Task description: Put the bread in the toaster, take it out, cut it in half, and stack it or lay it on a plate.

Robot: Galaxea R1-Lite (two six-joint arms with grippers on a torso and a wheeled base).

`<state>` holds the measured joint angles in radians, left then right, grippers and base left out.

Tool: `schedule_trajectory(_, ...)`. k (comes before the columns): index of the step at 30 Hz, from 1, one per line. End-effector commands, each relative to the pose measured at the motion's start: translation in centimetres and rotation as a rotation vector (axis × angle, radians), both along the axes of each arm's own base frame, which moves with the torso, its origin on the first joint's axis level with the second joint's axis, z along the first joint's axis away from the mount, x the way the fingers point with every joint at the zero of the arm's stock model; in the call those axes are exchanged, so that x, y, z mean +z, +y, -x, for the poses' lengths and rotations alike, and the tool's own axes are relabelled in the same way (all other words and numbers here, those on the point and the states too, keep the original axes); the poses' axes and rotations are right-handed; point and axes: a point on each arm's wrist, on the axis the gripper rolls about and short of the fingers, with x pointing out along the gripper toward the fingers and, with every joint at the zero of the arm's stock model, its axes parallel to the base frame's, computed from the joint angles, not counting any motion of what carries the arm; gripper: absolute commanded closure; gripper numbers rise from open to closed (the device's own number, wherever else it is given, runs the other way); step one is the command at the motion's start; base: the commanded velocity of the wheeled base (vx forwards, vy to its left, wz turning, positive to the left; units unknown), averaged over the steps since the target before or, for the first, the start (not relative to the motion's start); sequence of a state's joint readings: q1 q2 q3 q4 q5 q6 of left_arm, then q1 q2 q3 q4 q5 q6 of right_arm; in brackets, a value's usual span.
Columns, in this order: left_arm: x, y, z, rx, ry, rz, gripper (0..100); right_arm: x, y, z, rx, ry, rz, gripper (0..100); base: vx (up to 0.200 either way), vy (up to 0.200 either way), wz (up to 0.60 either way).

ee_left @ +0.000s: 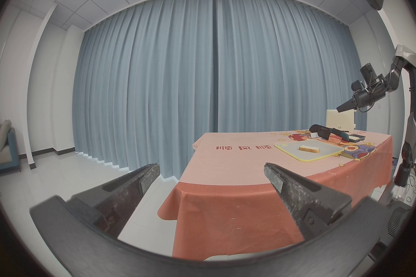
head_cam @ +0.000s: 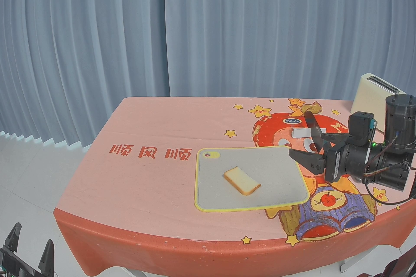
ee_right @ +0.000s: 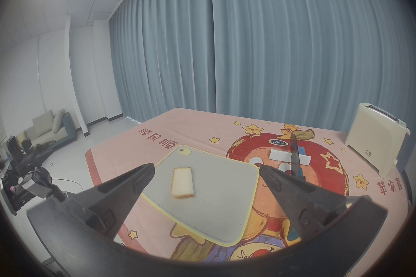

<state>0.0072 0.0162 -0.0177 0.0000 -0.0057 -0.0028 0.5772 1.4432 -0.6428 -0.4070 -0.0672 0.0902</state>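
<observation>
Table (head_cam: 151,187) w/ pink cloth carries 1 bread slice (head_cam: 242,180) flat on the cutting board (head_cam: 277,191), toaster (head_cam: 375,96) well to its right; right gripper (head_cam: 303,137) hangs open by the board edge, left gripper (ee_left: 211,169) open off-table; slice may skid or crush when pinched.

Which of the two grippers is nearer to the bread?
The right gripper, hovering open beside the cutting board holding the bread; the left gripper hangs low, off the table's near-left corner.

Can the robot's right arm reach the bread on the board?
Probably yes. The right gripper hangs open over the right edge of the cutting board, and the bread lies flat on it with nothing between them.
</observation>
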Motion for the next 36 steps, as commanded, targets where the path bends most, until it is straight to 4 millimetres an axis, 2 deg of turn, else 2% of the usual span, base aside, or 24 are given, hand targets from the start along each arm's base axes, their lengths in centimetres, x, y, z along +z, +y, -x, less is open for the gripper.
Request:
schedule_trajectory(1,-0.5,0.0,0.0,0.000,0.001,0.000,0,0.0,0.1,-0.2,-0.004,-0.001,-0.001,0,0.000,0.000,0.00)
schedule_trajectory(15,-0.5,0.0,0.0,0.000,0.001,0.000,0,-2.2,1.0,-1.5,-0.001,0.068,0.046,0,0.000,0.000,0.00)
schedule_trajectory(27,-0.5,0.0,0.0,0.000,0.001,0.000,0,-2.9,1.2,-2.0,-0.005,0.093,0.061,0,0.000,0.000,0.00)
schedule_trajectory(36,-0.5,0.0,0.0,0.000,0.001,0.000,0,-4.6,1.9,-2.6,0.004,0.149,0.090,0,0.000,0.000,0.00)
